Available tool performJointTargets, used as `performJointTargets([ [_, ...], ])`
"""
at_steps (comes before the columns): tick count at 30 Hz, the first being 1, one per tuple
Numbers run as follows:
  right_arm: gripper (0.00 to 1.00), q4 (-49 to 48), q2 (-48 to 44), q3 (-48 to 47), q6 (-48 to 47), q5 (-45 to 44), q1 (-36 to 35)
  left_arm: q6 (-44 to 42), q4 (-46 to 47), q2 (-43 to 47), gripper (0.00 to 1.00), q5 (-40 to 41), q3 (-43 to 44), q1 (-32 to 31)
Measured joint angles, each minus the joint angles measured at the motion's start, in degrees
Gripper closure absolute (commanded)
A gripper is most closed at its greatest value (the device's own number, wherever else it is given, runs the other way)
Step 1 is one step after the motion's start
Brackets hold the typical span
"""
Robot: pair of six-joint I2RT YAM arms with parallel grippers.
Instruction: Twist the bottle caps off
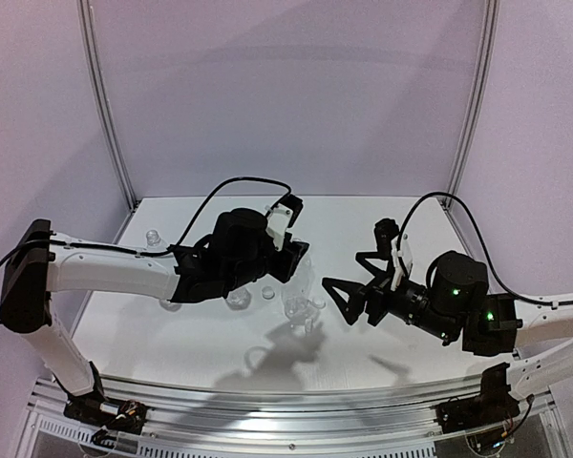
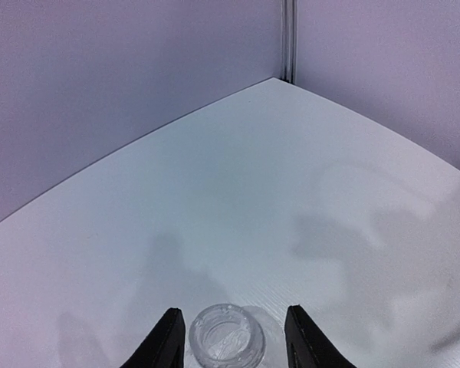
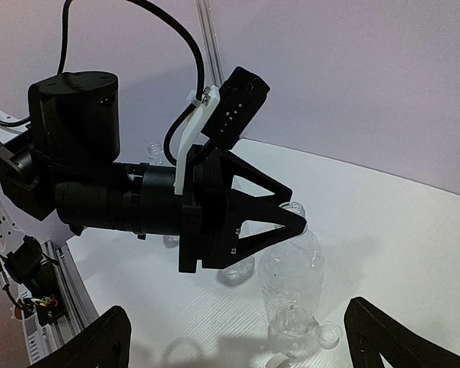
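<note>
A clear crinkled bottle (image 3: 291, 284) stands upright mid-table, its mouth uncapped; it also shows in the top view (image 1: 297, 309). My left gripper (image 1: 299, 260) is open, its fingertips (image 3: 295, 222) on either side of that bottle's open mouth (image 2: 226, 337) without pinching it. My right gripper (image 1: 348, 277) is wide open and empty, just right of the bottle and facing it. A loose whitish cap (image 3: 327, 335) lies by the bottle's foot. Three caps lie on the table in the top view, one left of the bottle (image 1: 267, 294), one to its right (image 1: 317, 303) and one in front of it.
A second bottle (image 1: 239, 299) stands under the left arm's wrist, also seen in the right wrist view (image 3: 241, 270). A third bottle (image 1: 153, 236) stands at the far left near the wall post. Walls close off the table's back and sides.
</note>
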State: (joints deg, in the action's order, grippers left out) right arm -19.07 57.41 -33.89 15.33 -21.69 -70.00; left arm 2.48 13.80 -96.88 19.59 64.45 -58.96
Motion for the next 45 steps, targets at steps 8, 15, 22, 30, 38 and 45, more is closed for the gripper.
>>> performJointTargets([
  [8, 0.01, 0.0, -0.37, 0.0, 0.0, -0.04, 0.0, 0.07, 1.18, 0.0, 0.5, 0.17, -0.02, 0.0],
  [15, 0.01, 0.0, -0.55, 0.0, 0.0, -0.04, 0.0, 0.17, 1.66, 0.66, 0.28, 0.02, -0.66, -0.13],
  [22, 0.01, 0.22, -1.11, 0.0, 0.11, -0.11, 0.0, 0.42, 1.46, 7.76, 0.01, 0.17, -4.66, -1.03],
  [30, 0.01, 3.08, -3.98, 0.39, 2.25, -7.1, 0.0, 0.9, -0.74, 22.69, 0.01, 5.86, -8.61, -2.64],
  [38, 0.01, 8.72, -15.15, 5.38, 13.64, -30.75, -0.02, 0.83, -1.51, 42.56, 0.01, 17.62, -17.88, -2.4],
  [45, 0.01, 9.35, -12.41, 5.77, 16.98, -35.15, -0.02, 1.57, -1.99, 47.6, 0.01, 21.0, -20.22, -0.59],
])
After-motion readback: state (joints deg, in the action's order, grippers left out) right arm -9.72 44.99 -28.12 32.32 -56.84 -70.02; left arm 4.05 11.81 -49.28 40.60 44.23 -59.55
